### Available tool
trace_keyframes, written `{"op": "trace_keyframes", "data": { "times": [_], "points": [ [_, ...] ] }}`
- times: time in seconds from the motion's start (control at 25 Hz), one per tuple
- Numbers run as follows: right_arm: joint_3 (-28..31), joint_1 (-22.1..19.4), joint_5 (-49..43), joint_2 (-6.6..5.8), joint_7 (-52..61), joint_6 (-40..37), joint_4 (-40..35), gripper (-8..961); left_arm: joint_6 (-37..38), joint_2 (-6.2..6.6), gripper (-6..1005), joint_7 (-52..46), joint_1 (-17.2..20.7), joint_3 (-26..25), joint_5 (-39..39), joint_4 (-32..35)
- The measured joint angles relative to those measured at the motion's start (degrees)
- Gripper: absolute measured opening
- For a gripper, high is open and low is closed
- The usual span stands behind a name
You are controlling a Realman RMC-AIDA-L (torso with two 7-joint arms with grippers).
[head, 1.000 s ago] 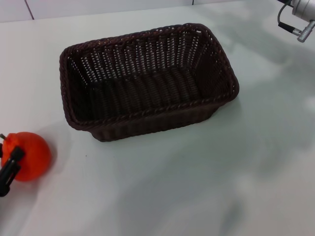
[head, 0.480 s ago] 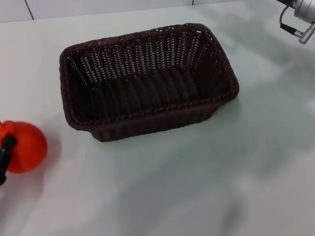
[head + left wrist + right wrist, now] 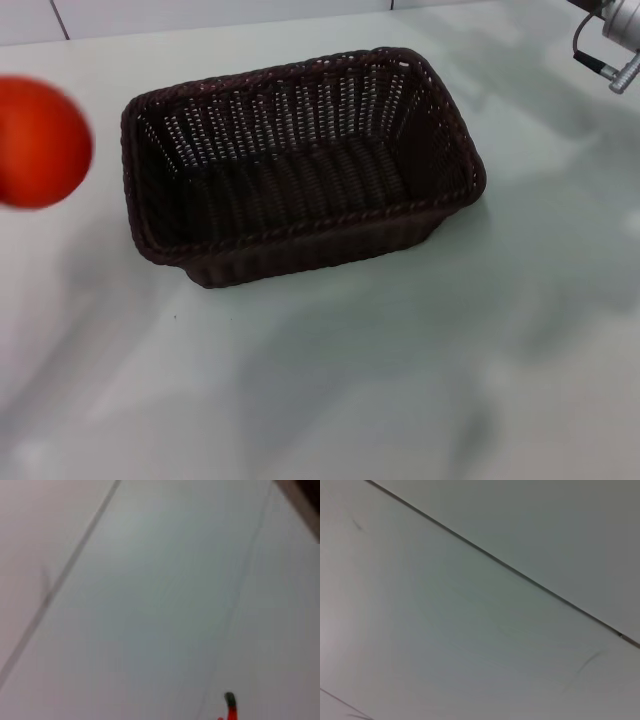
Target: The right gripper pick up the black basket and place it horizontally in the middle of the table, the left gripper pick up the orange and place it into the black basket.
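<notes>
The black basket (image 3: 300,226) stands upright and empty on the white table (image 3: 400,380), its long side running left to right, a little behind the middle. The orange (image 3: 38,142) hangs in the air at the left edge, level with the basket's left end and apart from it. It is off the table, so my left gripper holds it, but the fingers are hidden. In the left wrist view only an orange-red sliver with a dark tip (image 3: 230,706) shows. Of my right arm only a silver part with a cable (image 3: 620,40) shows at the far right corner; its gripper is out of view.
The wrist views show mostly plain white surface with thin dark seam lines. The table spreads bare in front of and to the right of the basket.
The orange has risen from the table at the front left and now hangs higher and farther back, beside the basket's left end. The right arm has drawn slightly farther right.
</notes>
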Motion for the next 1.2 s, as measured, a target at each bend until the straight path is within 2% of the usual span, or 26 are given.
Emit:
{"op": "trace_keyframes", "data": {
  "times": [0.16, 0.24, 0.4, 0.48, 0.52, 0.68, 0.92, 1.12, 1.2],
  "points": [
    [0.0, -0.5, 0.7, 0.55, -1.3, 0.0, 0.0, 766, 3.8, -0.65, 119, -2.0, -6.3, 2.3, 0.3, -0.3],
    [0.0, -0.6, 1.1, 0.79, -1.9, 0.0, 0.0, 766, 7.5, -0.83, 103, -2.9, -9.6, 5.6, 0.4, -0.3],
    [0.1, -1.1, 2.3, 1.30, -3.2, -0.1, 0.1, 765, 15.1, -1.00, 146, -7.1, -14.0, 10.4, 0.4, -0.3],
    [0.1, -1.3, 2.7, 1.48, -4.0, -0.2, 0.1, 765, 17.7, -1.04, 167, -8.6, -15.0, 11.9, 0.4, -0.5],
    [0.1, -1.5, 2.8, 1.53, -4.3, -0.2, 0.1, 765, 18.7, -1.05, 208, -9.1, -15.3, 12.5, 0.4, -0.7],
    [0.1, -1.9, 4.1, 1.56, -6.2, -0.9, 0.2, 766, 19.1, -1.05, 372, -9.5, -15.4, 12.8, 0.1, -1.1],
    [0.1, -2.7, 7.1, 1.74, -9.5, -1.7, 0.2, 766, 14.8, -1.12, 495, -9.4, -12.5, 11.0, -2.2, -3.5],
    [0.1, -3.1, 11.1, 2.05, -16.4, -2.4, 0.3, 766, 7.4, -1.14, 598, -5.9, -8.4, 5.5, -5.0, -3.6],
    [0.2, -3.2, 13.1, 2.25, -21.0, -3.1, 0.3, 766, 3.9, -1.16, 682, -4.1, -6.3, 2.1, -6.1, -3.4]
  ]
}}
